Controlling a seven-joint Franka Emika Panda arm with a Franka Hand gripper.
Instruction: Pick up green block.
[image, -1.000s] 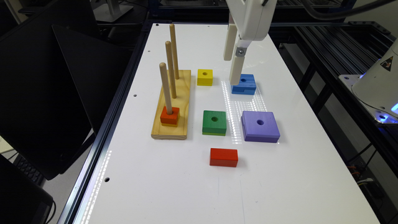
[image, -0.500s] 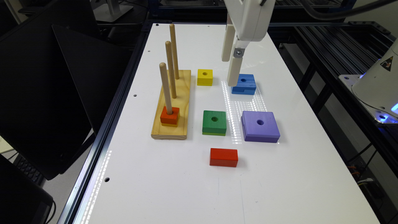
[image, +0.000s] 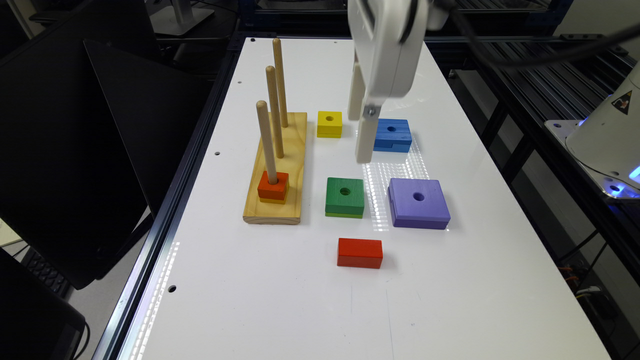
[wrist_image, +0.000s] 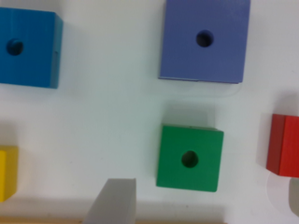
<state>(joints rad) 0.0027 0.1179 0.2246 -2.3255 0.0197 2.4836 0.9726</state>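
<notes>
The white end effector (image: 362, 137) is held above the white table (image: 310, 310), between the small yellow wooden cube (image: 329, 124) and the blue square wooden block (image: 393, 135); whether it is open or closed cannot be told. The dark green square wooden block (image: 345, 197) with a round centre hole lies flat and uncovered nearer the camera, apart from the end effector. It is flanked by the purple square block (image: 418, 202), the red rectangular block (image: 360, 253) and the wooden peg board (image: 278, 170).
</notes>
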